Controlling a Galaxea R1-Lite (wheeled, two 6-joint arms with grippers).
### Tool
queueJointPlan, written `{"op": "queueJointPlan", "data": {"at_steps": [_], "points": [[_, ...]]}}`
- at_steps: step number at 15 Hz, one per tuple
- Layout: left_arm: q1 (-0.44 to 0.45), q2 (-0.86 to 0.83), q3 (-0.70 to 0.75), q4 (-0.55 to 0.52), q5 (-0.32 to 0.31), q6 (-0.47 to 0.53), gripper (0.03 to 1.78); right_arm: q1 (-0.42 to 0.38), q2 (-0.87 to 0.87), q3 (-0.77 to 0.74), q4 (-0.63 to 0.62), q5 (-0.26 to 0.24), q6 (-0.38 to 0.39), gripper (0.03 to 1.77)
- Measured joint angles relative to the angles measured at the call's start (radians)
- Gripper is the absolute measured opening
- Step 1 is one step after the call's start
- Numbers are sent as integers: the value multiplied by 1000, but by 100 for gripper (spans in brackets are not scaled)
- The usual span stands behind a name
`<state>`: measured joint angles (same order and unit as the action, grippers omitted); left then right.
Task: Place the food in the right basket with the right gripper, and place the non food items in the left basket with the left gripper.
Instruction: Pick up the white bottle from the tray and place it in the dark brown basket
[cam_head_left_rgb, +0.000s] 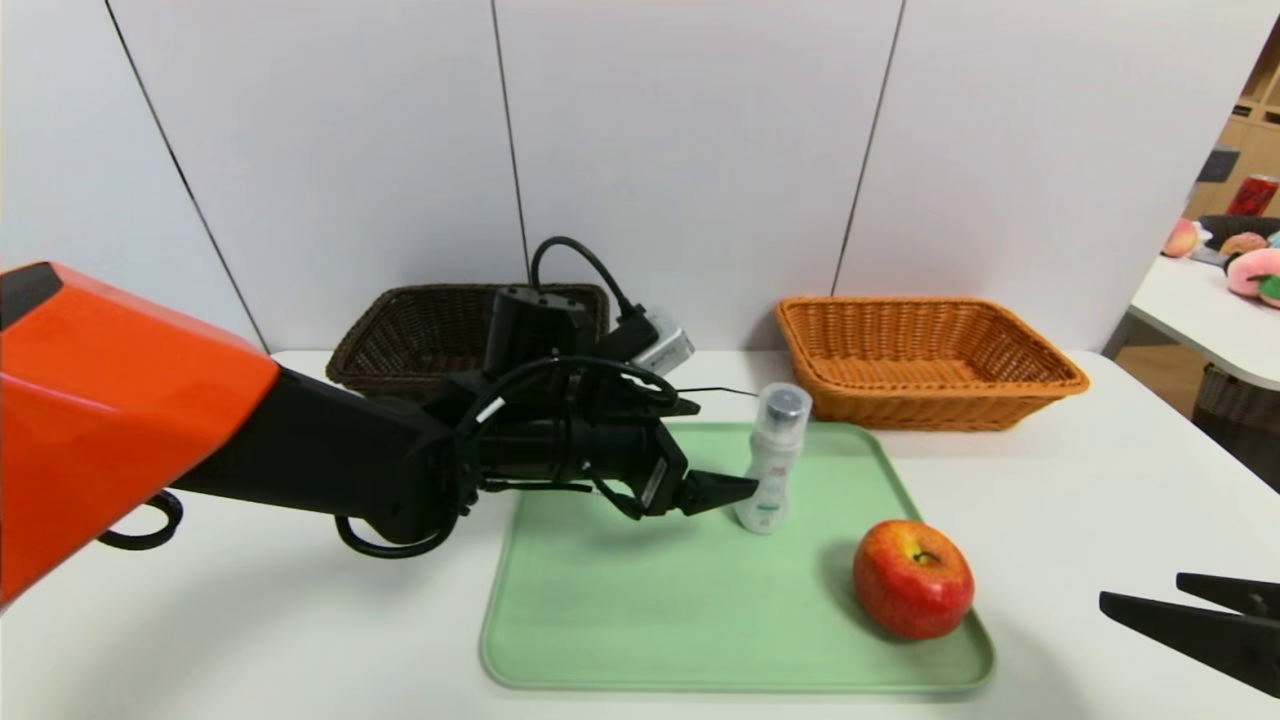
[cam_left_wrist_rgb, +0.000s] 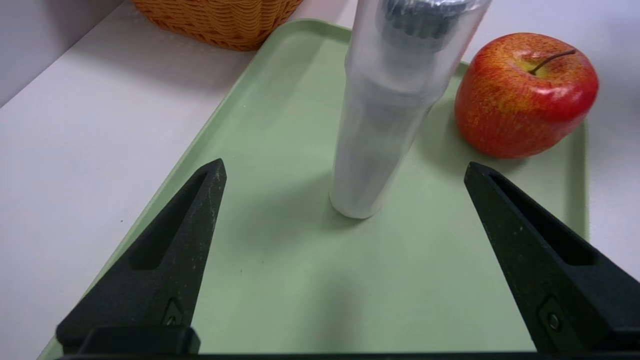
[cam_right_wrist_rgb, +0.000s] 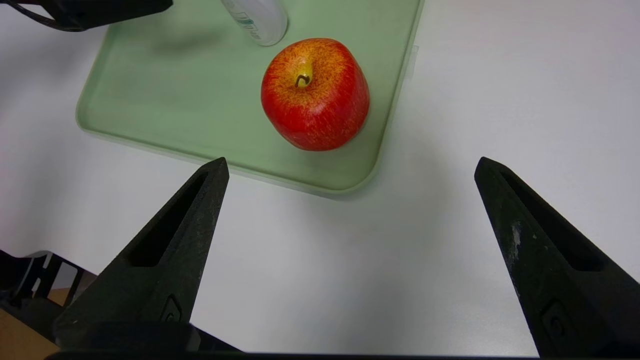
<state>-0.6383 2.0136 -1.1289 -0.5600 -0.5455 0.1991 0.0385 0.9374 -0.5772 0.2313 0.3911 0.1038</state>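
Observation:
A small white bottle (cam_head_left_rgb: 772, 462) with a clear grey cap stands upright on the green tray (cam_head_left_rgb: 610, 610). My left gripper (cam_head_left_rgb: 748, 486) is low over the tray and open. Its fingertips are just short of the bottle (cam_left_wrist_rgb: 380, 125). The red apple (cam_head_left_rgb: 913, 578) sits at the tray's near right corner, also in the left wrist view (cam_left_wrist_rgb: 525, 95) and the right wrist view (cam_right_wrist_rgb: 315, 95). My right gripper (cam_head_left_rgb: 1140, 590) hangs open over bare table, right of the tray and short of the apple. The dark brown basket (cam_head_left_rgb: 400, 335) is partly hidden behind my left arm. The orange-tan basket (cam_head_left_rgb: 930, 360) stands behind the tray on the right.
Both baskets stand against the white wall panels at the back of the white table (cam_head_left_rgb: 1080, 480). A second table (cam_head_left_rgb: 1200, 310) at the far right carries pink plush fruits and a red can. The tray's rim (cam_right_wrist_rgb: 380, 150) lies between my right gripper and the apple.

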Motion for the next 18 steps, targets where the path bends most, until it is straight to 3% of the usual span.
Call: {"op": "queueJointPlan", "data": {"at_steps": [4, 18], "points": [[-28, 61, -34, -81, -4, -48, 169, 0, 0, 0, 2, 0, 0, 170], [-78, 144, -191, -79, -2, -66, 169, 8, -2, 4, -1, 2, -3, 170]]}}
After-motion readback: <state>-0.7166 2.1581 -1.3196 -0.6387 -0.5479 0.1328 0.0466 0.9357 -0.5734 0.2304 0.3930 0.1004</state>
